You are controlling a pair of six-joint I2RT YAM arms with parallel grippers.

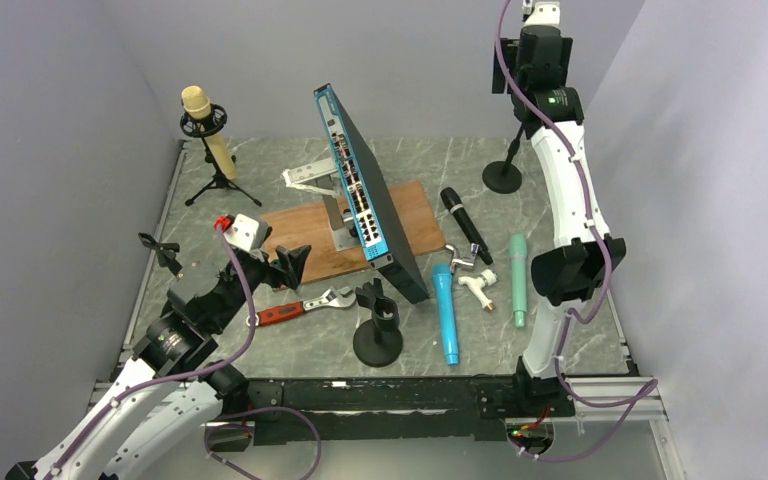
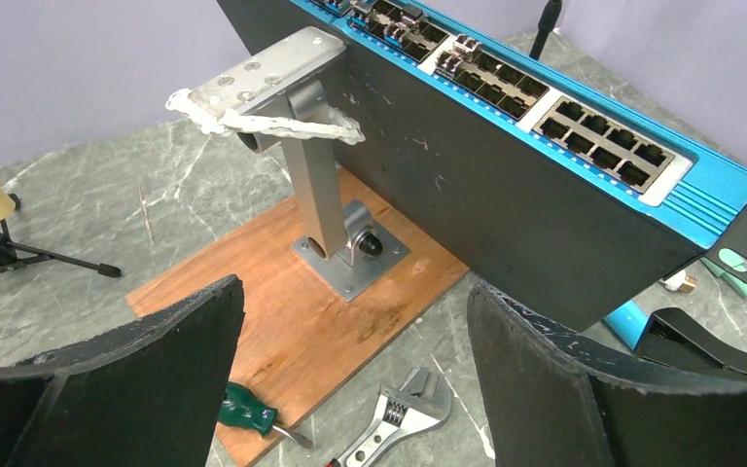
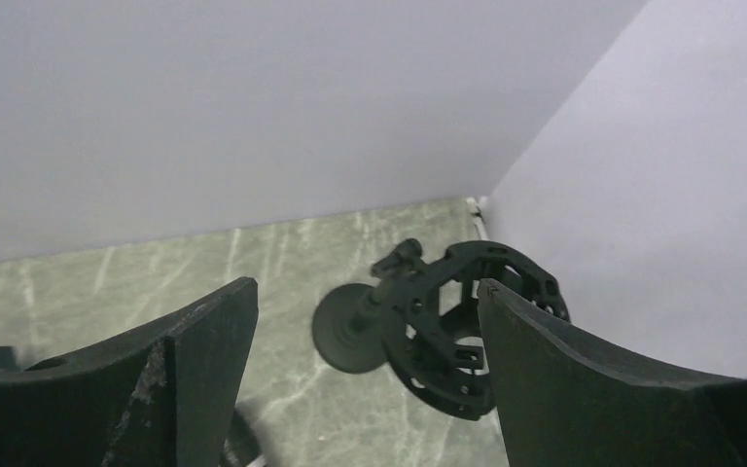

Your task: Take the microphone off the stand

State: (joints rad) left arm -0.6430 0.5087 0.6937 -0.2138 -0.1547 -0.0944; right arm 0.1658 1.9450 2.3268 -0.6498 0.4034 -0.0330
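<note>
Microphone: the cream-coloured microphone with a pale gold head (image 1: 203, 120) stands tilted at the upper left of the top view, in no tool's grip.
Mount: a black ring-shaped shock mount (image 1: 203, 124) encircles its body on a black tripod stand (image 1: 219, 184). How tightly it clamps cannot be told.
Left tool (image 1: 282, 266): spread wide and holding nothing, low and left of centre. It points at the blue-fronted black network switch (image 2: 506, 146), not the microphone, which only clips the left edge of its wrist view.
Tip-over: if you pull sideways instead of along the body, expect the light tripod to lift or topple with the microphone.
Snag: the brown wooden board (image 1: 300, 235) and red-handled adjustable wrench (image 1: 305, 305) lie just beside the left tool on the grey marbled table (image 1: 410, 160); a low swing could drag them.
Right tool (image 3: 365, 292): wide open and empty at the top right, facing an empty black shock-mount stand (image 3: 447, 326). Don't mistake that for the target.
</note>
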